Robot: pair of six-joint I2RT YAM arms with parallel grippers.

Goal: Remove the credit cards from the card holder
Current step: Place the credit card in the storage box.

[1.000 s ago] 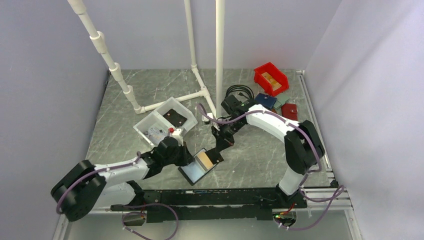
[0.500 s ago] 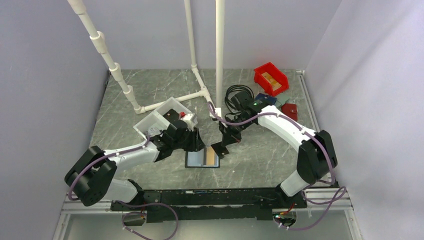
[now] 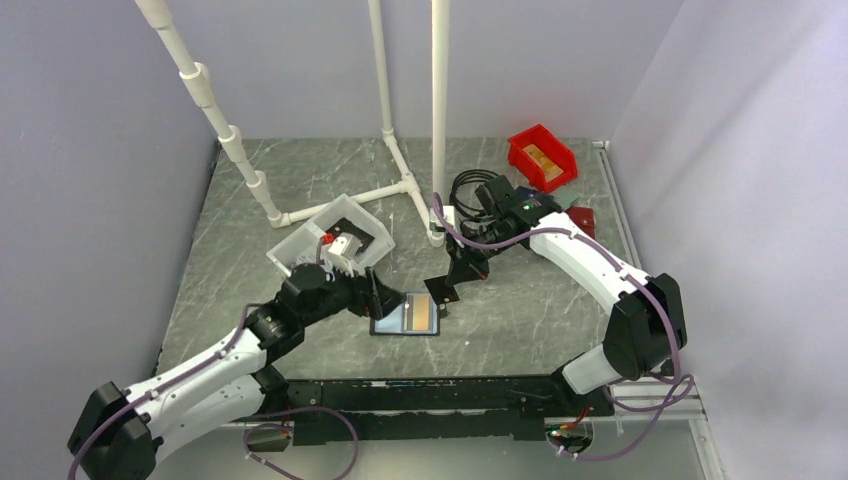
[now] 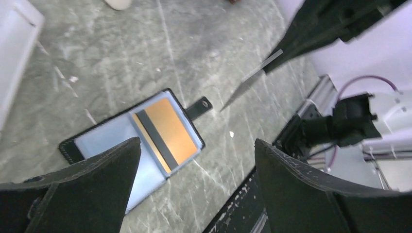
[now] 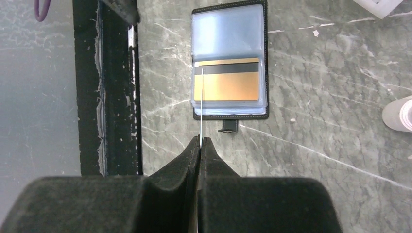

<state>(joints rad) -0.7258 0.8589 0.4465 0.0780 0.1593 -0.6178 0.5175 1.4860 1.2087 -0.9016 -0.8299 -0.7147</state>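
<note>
The black card holder [image 3: 392, 316] lies open and flat on the marble table, its strap tab pointing toward the right arm. A gold-tan credit card [image 5: 228, 86] with a dark stripe sits under the clear window of one panel [image 4: 166, 130]; the other window [image 5: 227, 34] looks pale blue. My right gripper [image 5: 200, 140] is shut on a thin black credit card [image 5: 200, 104], seen edge-on, held above the table just off the holder's tab [image 4: 248, 82]. My left gripper [image 4: 197, 143] hovers open over the holder's far-left edge, touching nothing.
A white plastic bin [image 3: 318, 240] stands just behind the left gripper. A red bin [image 3: 541, 157], a coiled black cable [image 3: 470, 188] and a red-brown wallet [image 3: 583, 218] lie at the back right. A white pipe frame [image 3: 438, 120] rises behind. A black rail [image 3: 420, 393] runs along the near edge.
The left gripper opened and let go of the card holder, then rose. The holder, earlier skewed, now lies square and flat. The right gripper stayed shut on its card.
</note>
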